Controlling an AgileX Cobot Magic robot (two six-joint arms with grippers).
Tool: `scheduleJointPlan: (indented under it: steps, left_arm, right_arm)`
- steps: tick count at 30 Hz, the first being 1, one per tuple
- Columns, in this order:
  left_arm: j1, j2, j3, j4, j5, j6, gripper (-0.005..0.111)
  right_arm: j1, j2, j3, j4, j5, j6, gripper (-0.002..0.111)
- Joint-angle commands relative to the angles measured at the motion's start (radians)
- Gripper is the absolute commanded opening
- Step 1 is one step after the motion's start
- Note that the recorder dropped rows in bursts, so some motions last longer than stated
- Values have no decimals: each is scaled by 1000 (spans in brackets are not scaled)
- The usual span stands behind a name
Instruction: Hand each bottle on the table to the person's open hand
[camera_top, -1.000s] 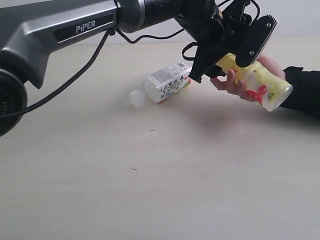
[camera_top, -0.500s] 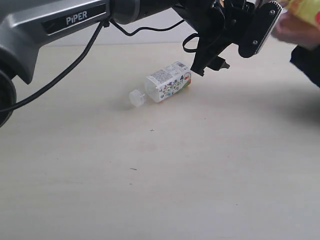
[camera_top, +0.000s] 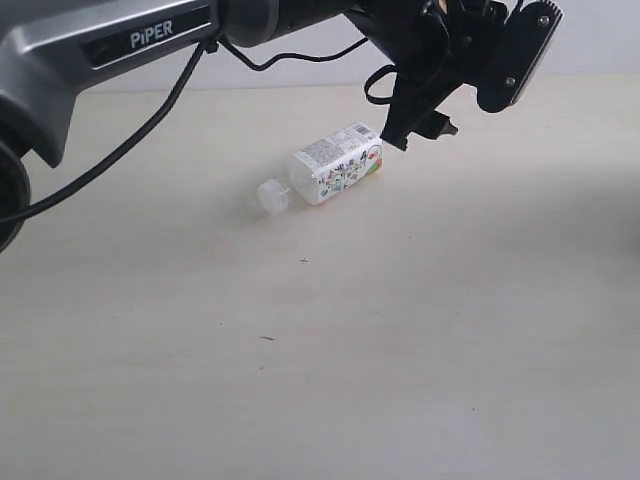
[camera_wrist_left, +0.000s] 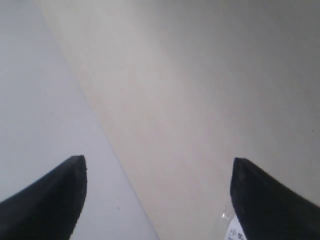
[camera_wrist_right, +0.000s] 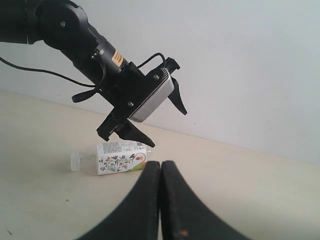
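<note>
Exterior view: the left arm (camera_top: 150, 40) reaches in from the left, high across the table (camera_top: 400, 350). The left gripper (camera_top: 418, 132) hangs in the air over the far side, jaws spread wide with nothing between them. One fingertip looks close to the base end of the bottle (camera_top: 335, 165) from here, but it is well above it and doesn't touch. The bottle lies on its side on the table, past the middle. It is squarish with a white printed label (camera_top: 345, 160), and its cap (camera_top: 272, 196) points toward the left. A black cable (camera_top: 150, 150) loops down off the arm. A few tiny dark specks (camera_top: 304, 261) mark the tabletop nearer the camera.

In the left wrist view, two black fingertips (camera_wrist_left: 55, 200) stand well apart with bare table (camera_wrist_left: 200, 100) between them. A sliver of the label (camera_wrist_left: 231, 234) shows just beside one of them.

In the right wrist view, the right gripper (camera_wrist_right: 160, 200) has its jaws pressed together, holding nothing, above the table (camera_wrist_right: 250, 200). Beyond it the bottle (camera_wrist_right: 120, 157) lies on its side. The left gripper (camera_wrist_right: 169, 129) is spread open well above it, against a pale wall (camera_wrist_right: 240, 60).
</note>
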Motion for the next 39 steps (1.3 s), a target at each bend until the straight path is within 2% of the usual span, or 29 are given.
scheduleJointPlan:
  steps: [1, 9, 12, 15, 17, 22, 23, 25, 26, 28, 33, 39]
  left_arm:
    - [-2, -39, -4, 67, 18, -122, 75]
    - [-2, -131, -4, 59, 183, -499, 75]
    - [-2, -162, -4, 52, 255, -573, 75]
    - [-2, -180, -4, 45, 427, -630, 75]
    - [-2, -180, -4, 45, 485, -667, 75]
    - [-2, -180, -4, 54, 500, -804, 75]
    - [-2, -182, -4, 75, 500, -852, 71]
    - [-2, -188, -4, 130, 500, -935, 50]
    - [-2, -195, -4, 161, 500, -972, 26]
    - [-2, -208, -4, 170, 500, -1020, 1]
    - [21, -238, -4, 154, 500, -1134, 0]
    - [161, -366, 156, -114, 500, -1156, 0]
  right_arm:
    - [-3, -3, 3, -3, -7, -1, 0]
    - [-3, -3, 3, -3, -7, -1, 0]
    - [-3, -3, 3, -3, -7, -1, 0]
    - [-3, -3, 3, -3, -7, -1, 0]
    - [-3, -3, 3, -3, -7, -1, 0]
    - [-3, -3, 3, -3, -7, -1, 0]
    - [-3, -3, 3, -3, -7, -1, 0]
    - [-3, -3, 3, -3, -7, -1, 0]
    - [-3, -3, 3, -3, -7, -1, 0]
    - [-3, -3, 3, -3, -7, -1, 0]
    - [-3, -3, 3, -3, -23, -1, 0]
    - [-3, -3, 3, -3, -14, -1, 0]
